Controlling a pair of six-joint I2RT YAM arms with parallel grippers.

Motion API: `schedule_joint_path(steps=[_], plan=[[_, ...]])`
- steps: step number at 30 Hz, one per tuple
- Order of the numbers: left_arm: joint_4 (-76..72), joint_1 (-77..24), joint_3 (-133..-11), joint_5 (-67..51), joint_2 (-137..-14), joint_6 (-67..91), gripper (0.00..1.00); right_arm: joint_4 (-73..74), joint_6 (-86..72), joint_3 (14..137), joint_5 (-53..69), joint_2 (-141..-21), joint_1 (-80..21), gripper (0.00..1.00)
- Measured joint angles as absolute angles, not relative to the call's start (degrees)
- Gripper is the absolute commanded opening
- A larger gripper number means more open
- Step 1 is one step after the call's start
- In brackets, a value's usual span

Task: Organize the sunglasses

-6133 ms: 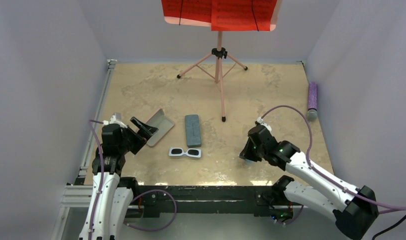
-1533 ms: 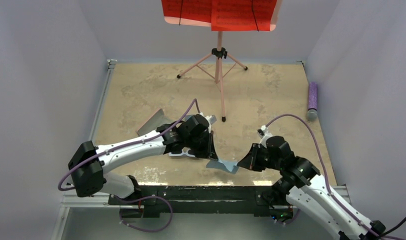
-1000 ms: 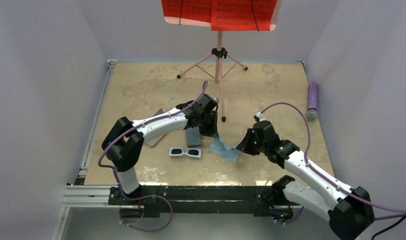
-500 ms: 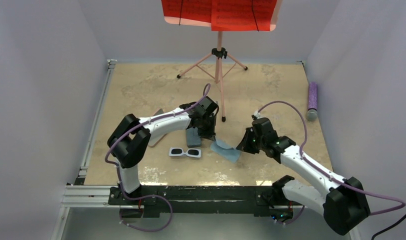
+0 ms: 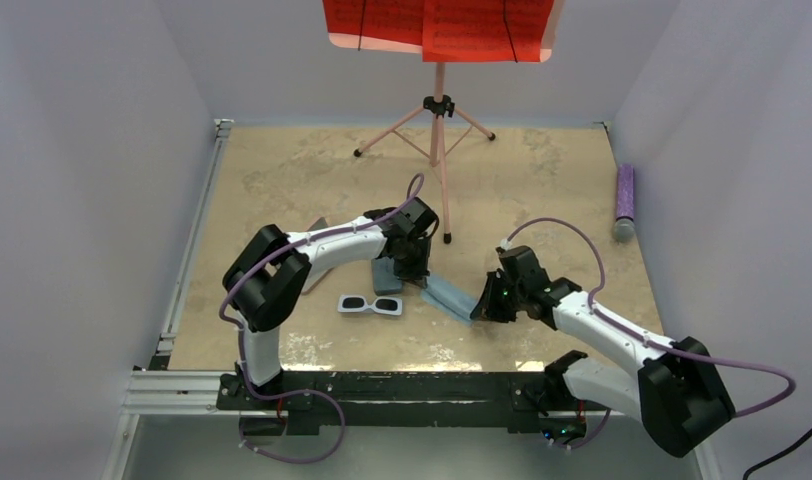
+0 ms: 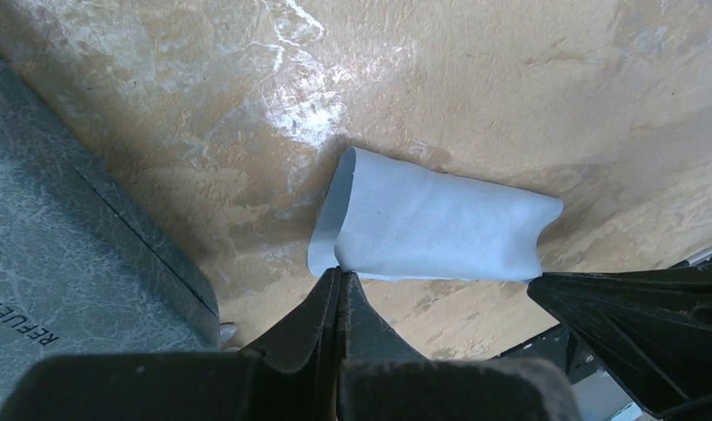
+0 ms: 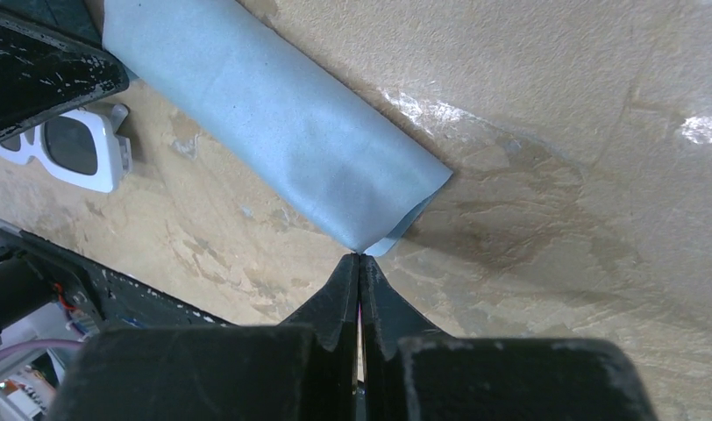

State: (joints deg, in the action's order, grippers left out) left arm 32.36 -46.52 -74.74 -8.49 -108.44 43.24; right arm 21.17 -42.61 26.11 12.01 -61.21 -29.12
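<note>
You hold one light blue cloth (image 7: 274, 105) with both arms. The left claw (image 6: 339, 279) is pressed together on the cloth's near edge, at the low middle of its wrist view. The right claw (image 7: 359, 261) is pressed together on the opposite corner, also at the low middle of its own view. The cloth is folded over on itself and runs as a short band between them, in the middle of the overhead view. It stays low on the sandy surface (image 5: 282, 170), but I cannot tell if it touches everywhere. I think you hold it at two ends so that it stays flat and does not bunch, ready to be laid down neatly. The white sunglasses (image 5: 370, 304) lie flat on the surface with the lenses up, to the left of the cloth and apart from it. They are just below the closed grey-blue case (image 6: 63, 237), and no claw touches them. In the right wrist view they show at the left edge, under the dark finger of the left claw. The pink-purple pair I cannot find in any view. To my judgement the sunglasses themselves are not yet put away, and this cloth work is only preparation. When you let go, take care that the cloth does not sweep against the white pair.
</note>
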Motion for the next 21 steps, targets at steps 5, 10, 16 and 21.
schedule_joint_path(steps=[5, 10, 16, 21], plan=[[32.8, -46.52, -74.74, -8.45, -108.79, 43.22, 0.0, 19.9, -42.63, 25.91, 13.1, -62.94, -29.12, 0.0], [33.01, -46.52, -74.74, -8.49, -108.86, 42.83, 0.0, 19.33, -42.76, 25.76, 13.15, -63.55, -29.12, 0.0], [34.06, -46.52, -74.74, -8.56, -108.99, 42.3, 0.16, 19.22, -43.09, 25.76, 13.23, -64.53, -29.12, 0.09], [34.13, -46.52, -74.74, -9.58, -108.99, 41.71, 0.41, 19.33, -43.86, 25.76, 13.26, -64.6, -29.12, 0.31]])
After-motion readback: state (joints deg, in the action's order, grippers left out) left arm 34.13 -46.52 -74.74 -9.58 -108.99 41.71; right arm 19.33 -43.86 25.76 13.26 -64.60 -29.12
